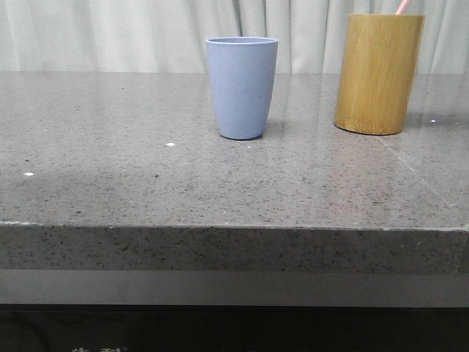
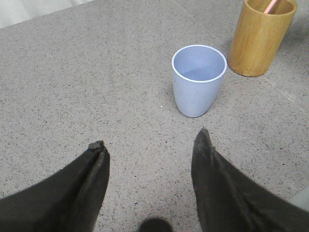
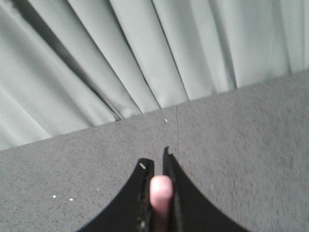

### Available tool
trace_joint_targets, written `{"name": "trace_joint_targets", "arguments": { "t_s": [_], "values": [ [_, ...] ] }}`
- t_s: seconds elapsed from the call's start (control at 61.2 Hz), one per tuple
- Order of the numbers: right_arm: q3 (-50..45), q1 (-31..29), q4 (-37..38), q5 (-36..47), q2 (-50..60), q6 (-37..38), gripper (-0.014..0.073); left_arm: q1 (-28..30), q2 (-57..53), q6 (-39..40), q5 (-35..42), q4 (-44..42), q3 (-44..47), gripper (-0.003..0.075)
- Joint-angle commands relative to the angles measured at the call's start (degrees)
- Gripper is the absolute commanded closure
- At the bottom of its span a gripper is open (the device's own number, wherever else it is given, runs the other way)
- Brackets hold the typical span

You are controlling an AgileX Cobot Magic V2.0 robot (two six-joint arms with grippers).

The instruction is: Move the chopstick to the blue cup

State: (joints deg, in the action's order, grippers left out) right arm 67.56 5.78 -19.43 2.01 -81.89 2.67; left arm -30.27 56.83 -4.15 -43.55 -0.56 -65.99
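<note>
The blue cup (image 1: 241, 88) stands upright on the table's middle; it also shows in the left wrist view (image 2: 198, 79), empty inside. A pale pink chopstick tip (image 1: 401, 6) sticks out of the tan bamboo holder (image 1: 377, 73), and it shows in the left wrist view (image 2: 273, 6) too. My right gripper (image 3: 157, 162) is shut on the pink end of a chopstick (image 3: 161, 193); it is out of the front view. My left gripper (image 2: 150, 140) is open and empty over the bare table, short of the blue cup.
The grey speckled stone table (image 1: 110, 169) has its front edge near the camera. Pale curtains (image 3: 120, 58) hang behind the table's far edge. The bamboo holder (image 2: 260, 36) stands just right of and behind the blue cup.
</note>
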Motion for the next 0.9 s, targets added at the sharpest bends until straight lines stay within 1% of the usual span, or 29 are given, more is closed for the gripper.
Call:
{"name": "trace_joint_targets", "arguments": {
  "t_s": [0.0, 0.049, 0.131, 0.229, 0.36, 0.507, 0.686, 0.768, 0.883],
  "values": [
    [6.6, 0.1, 5.2, -0.5, 3.2, -0.4, 0.0608, 0.1, -1.0, 0.0, 4.6, 0.0, -1.6, 0.0332],
    [9.9, 0.1, 8.2, -3.3, 3.6, -0.4, 0.0608, 0.1, -1.0, 0.0, 4.6, 0.0, -1.6, 0.0332],
    [15.4, 0.2, 11.4, -7.6, 4.0, -0.4, 0.0608, 0.1, -1.0, 0.0, 4.6, 0.0, -1.6, 0.0332],
    [21.8, 0.5, 11.9, -13.8, 4.5, -0.4, 0.0608, 0.1, -1.0, 0.0, 4.6, 0.0, -1.6, 0.0332],
    [28.9, 3.5, 11.7, -19.8, 4.6, -0.4, 0.0608, 0.1, -1.0, 0.0, 4.6, 0.0, -1.6, 0.0332],
    [31.0, 11.1, 11.7, -20.4, 4.4, -0.5, 0.0608, 0.1, -1.0, 0.0, 4.6, 0.0, -1.6, 0.0332],
    [31.0, 20.2, 11.7, -18.5, 1.3, -4.4, 0.0608, 0.1, -1.0, 0.0, 4.6, 0.0, -1.6, 0.0332],
    [31.0, 22.6, 11.9, -18.4, -1.0, -6.5, 0.0608, 0.1, -1.0, 0.0, 4.7, 0.0, -1.6, 0.0332],
    [31.0, 24.1, 12.1, -18.6, -4.6, -8.4, 0.0608, 0.1, -1.0, 0.0, 5.0, 0.0, -1.6, 0.0332]
  ]
}}
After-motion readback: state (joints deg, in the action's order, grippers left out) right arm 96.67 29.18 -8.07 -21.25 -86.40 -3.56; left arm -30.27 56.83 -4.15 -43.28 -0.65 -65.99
